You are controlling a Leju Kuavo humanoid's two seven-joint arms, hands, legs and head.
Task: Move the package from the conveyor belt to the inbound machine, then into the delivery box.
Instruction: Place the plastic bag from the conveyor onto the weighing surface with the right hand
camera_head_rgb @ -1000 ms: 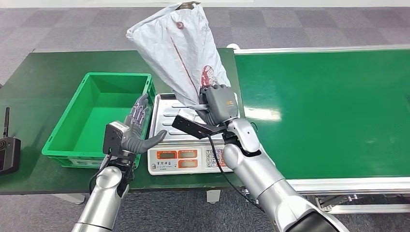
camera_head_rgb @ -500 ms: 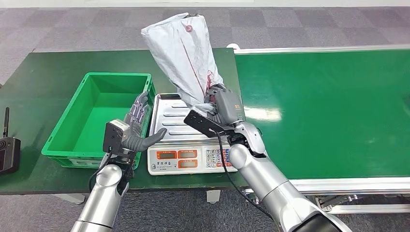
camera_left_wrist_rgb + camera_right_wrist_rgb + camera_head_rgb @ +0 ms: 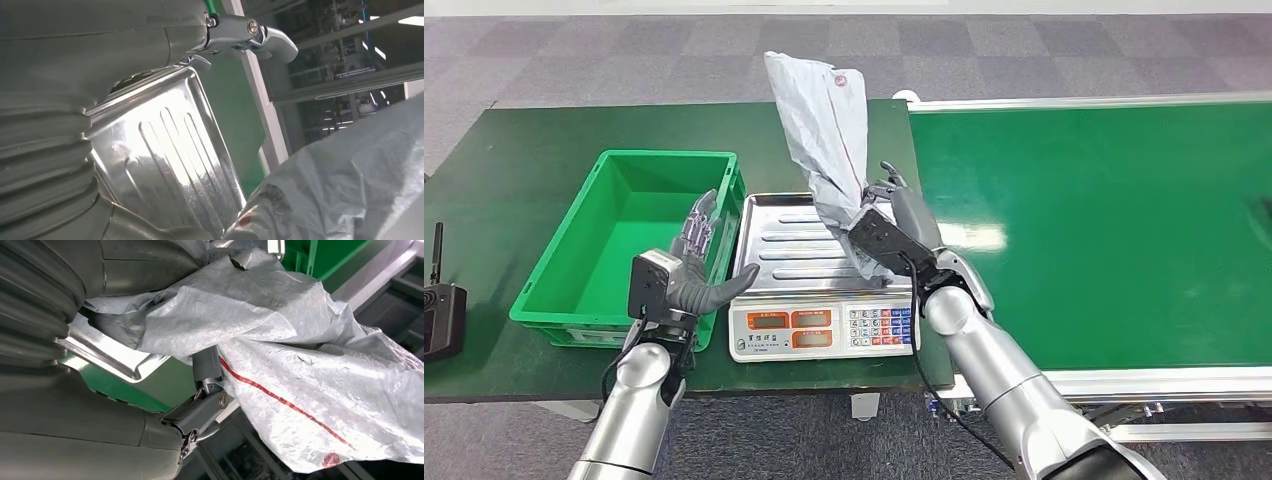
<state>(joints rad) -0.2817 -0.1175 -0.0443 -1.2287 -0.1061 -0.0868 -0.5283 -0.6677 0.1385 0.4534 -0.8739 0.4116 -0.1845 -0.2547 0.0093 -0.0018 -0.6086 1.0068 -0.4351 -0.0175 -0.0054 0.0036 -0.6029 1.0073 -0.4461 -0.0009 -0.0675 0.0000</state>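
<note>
The step in hand, by judgement, is the transfer to the inbound machine: the package, a grey plastic mailer with red markings, stands upright at centre frame above the steel pan of the scale, clear of the conveyor belt at right. The right hand is letting go of its lower end, fingers opening away from the thumb. The next move calls for letting it come down flat on the pan. The left hand is open, fingers spread, holding nothing, raised beside the green box at left, on the counter.
</note>
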